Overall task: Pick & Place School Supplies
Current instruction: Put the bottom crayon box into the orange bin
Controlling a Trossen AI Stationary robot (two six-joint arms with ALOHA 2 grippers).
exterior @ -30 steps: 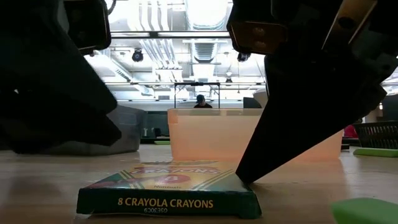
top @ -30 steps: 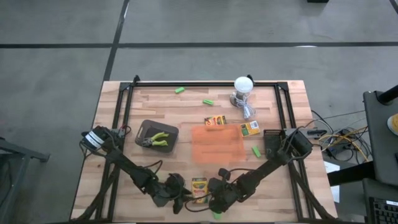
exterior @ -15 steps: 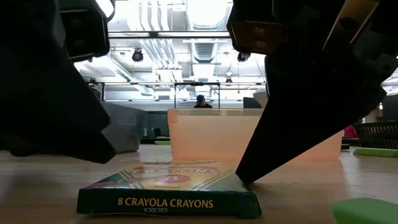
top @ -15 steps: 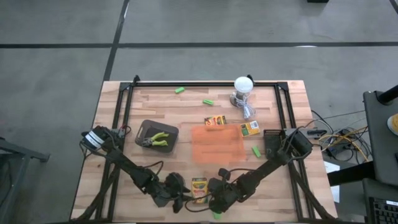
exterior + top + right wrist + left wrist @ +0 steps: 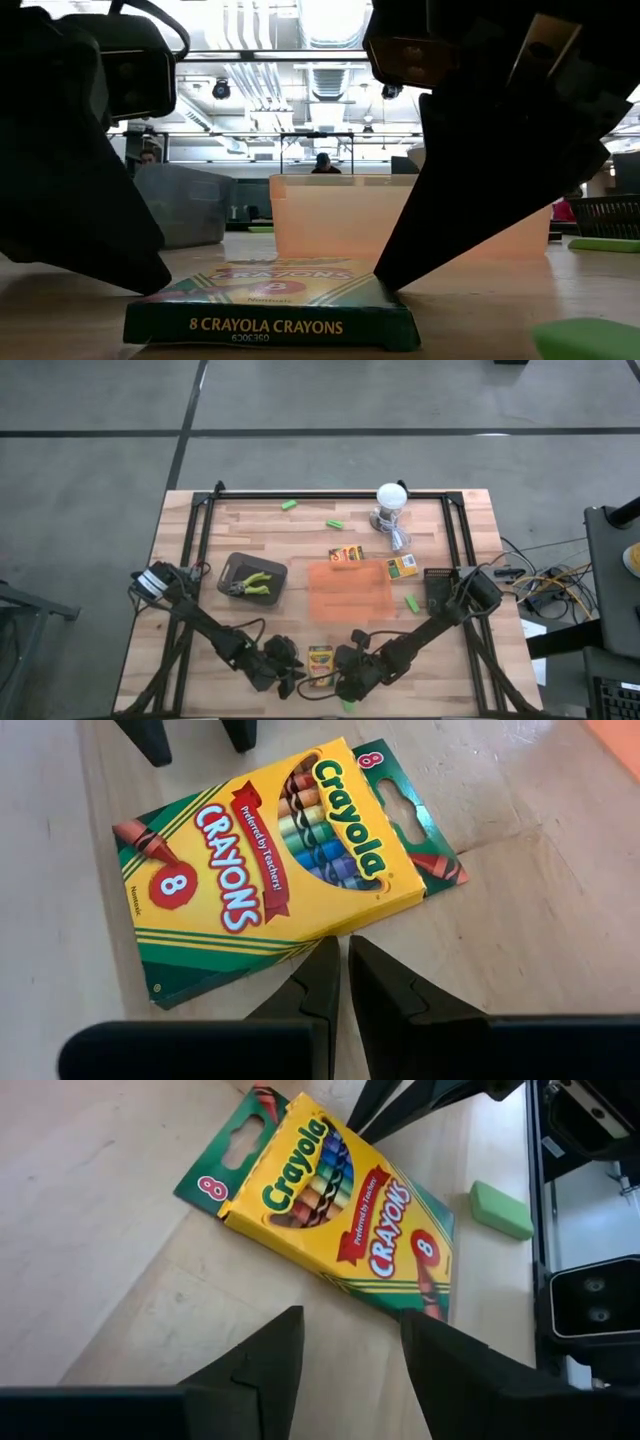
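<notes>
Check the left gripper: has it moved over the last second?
Yes. In the low view the left gripper has dropped and shifted toward the crayon box, which stays put; its tip now stands at the box's left edge.

A crayon box (image 5: pixel 320 661) lies hemmed between the left gripper (image 5: pixel 287 678) and right gripper (image 5: pixel 338 678); the orange tray (image 5: pixel 349 590) stands behind it, bare table (image 5: pixel 250 630) beside.

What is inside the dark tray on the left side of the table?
The dark tray holds a pair of green-handled pliers lying flat. Nothing else shows in it; the tray floor beneath the pliers is covered.
</notes>
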